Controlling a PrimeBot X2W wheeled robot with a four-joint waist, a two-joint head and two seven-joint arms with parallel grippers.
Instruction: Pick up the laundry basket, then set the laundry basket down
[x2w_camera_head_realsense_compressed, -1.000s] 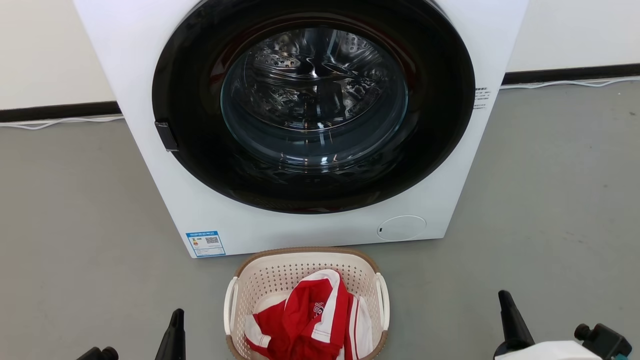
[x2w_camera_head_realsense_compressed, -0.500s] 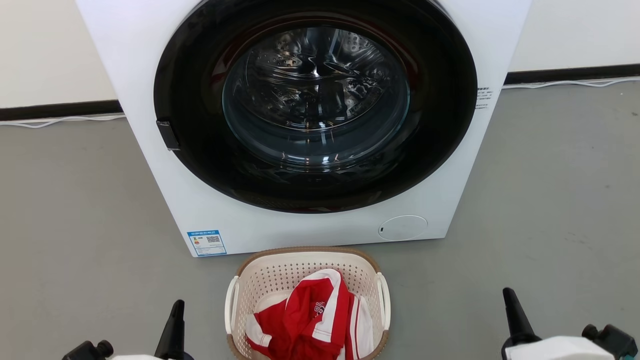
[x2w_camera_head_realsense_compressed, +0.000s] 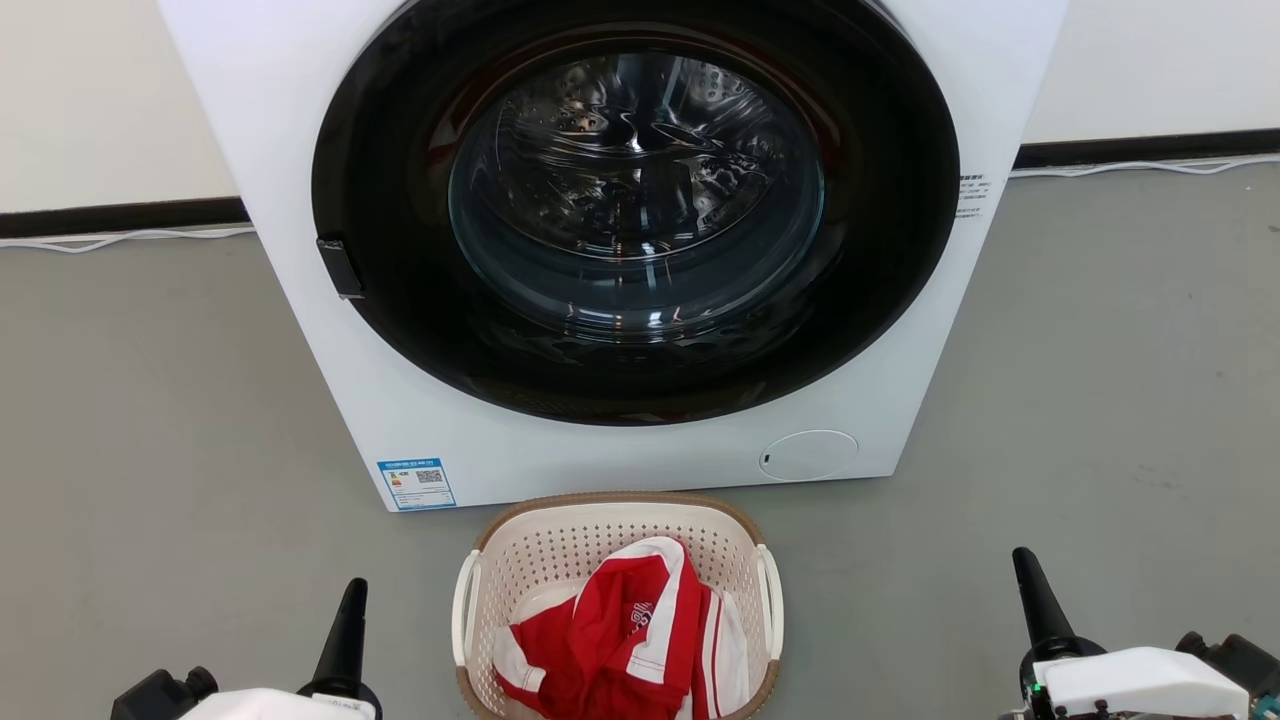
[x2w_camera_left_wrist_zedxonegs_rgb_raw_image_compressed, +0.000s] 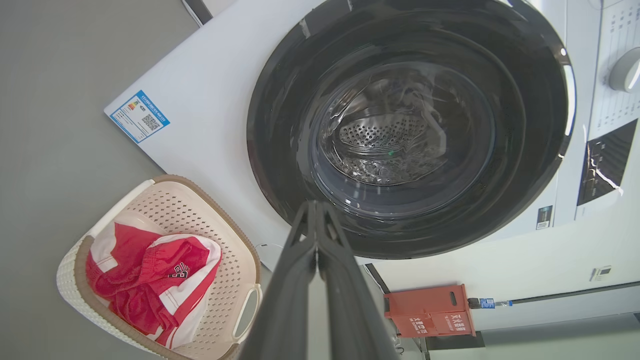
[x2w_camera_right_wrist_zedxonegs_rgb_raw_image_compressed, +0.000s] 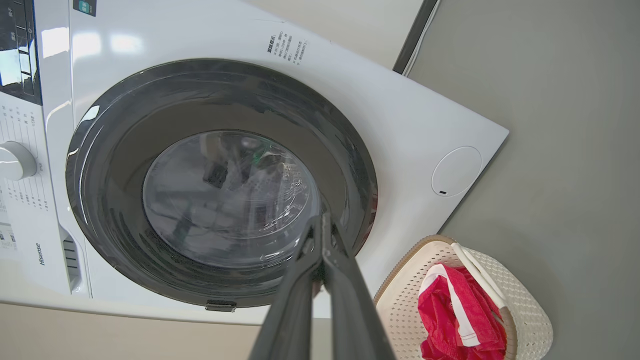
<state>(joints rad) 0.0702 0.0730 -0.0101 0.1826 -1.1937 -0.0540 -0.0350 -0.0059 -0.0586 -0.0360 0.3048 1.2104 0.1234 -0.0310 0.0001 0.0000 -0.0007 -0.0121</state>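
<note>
The left gripper (x2w_camera_head_realsense_compressed: 354, 588) is observed at the lower left of the head view, its two long dark fingers pressed together with nothing pinched between them. The right gripper (x2w_camera_head_realsense_compressed: 1021, 556) is observed at the lower right, its fingers likewise pressed together on nothing. Both are held over the smooth grey floor (x2w_camera_head_realsense_compressed: 150, 450), fingers directed toward the machine.

Between the two grippers, and touched by neither, the laundry basket (x2w_camera_head_realsense_compressed: 560, 548) is found standing on the floor: a small cream plastic basket with perforated walls, a brown woven-look rim and two white side handles. A crumpled red and white garment (x2w_camera_head_realsense_compressed: 620, 640) is contained in it.

The basket is placed just in front of a white front-loading washing machine (x2w_camera_head_realsense_compressed: 500, 455), below its round dark glass door (x2w_camera_head_realsense_compressed: 636, 200), which is shut. A blue label (x2w_camera_head_realsense_compressed: 416, 484) and a round white cap (x2w_camera_head_realsense_compressed: 808, 455) are noted low on the machine's front. In the left wrist view, an orange-red box (x2w_camera_left_wrist_zedxonegs_rgb_raw_image_compressed: 430, 310) is noted by the wall.
</note>
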